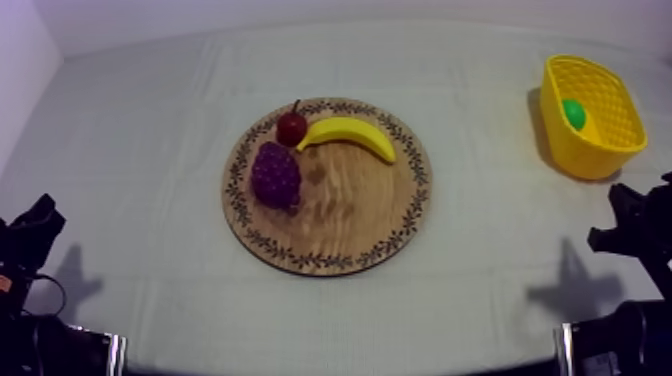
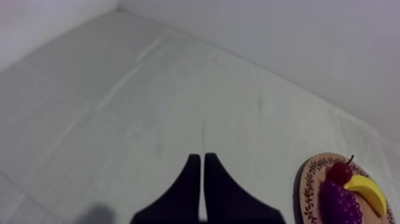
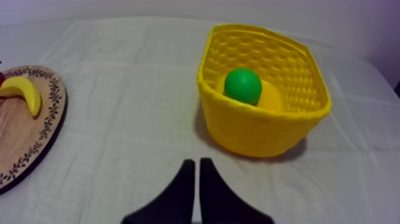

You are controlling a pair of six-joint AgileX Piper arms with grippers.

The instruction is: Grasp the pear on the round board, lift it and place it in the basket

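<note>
The green pear (image 1: 573,113) (image 3: 243,85) lies inside the yellow basket (image 1: 600,160) (image 3: 262,134) at the table's right rear. The round wooden board (image 1: 350,215) (image 3: 21,134) sits mid-table and carries a banana (image 1: 350,133), a bunch of purple grapes (image 1: 275,176) and a small red fruit (image 1: 291,127). My right gripper (image 3: 197,162) is shut on nothing, its fingers together as a narrow wedge, a short way in front of the basket and low at the right edge (image 1: 625,225). My left gripper (image 2: 199,158) is shut too, low at the left (image 1: 35,225), with the board (image 2: 309,184) off to its side.
Bare grey-white cloth surrounds the board and lies between it and the basket. A pale wall runs along the table's far and left sides.
</note>
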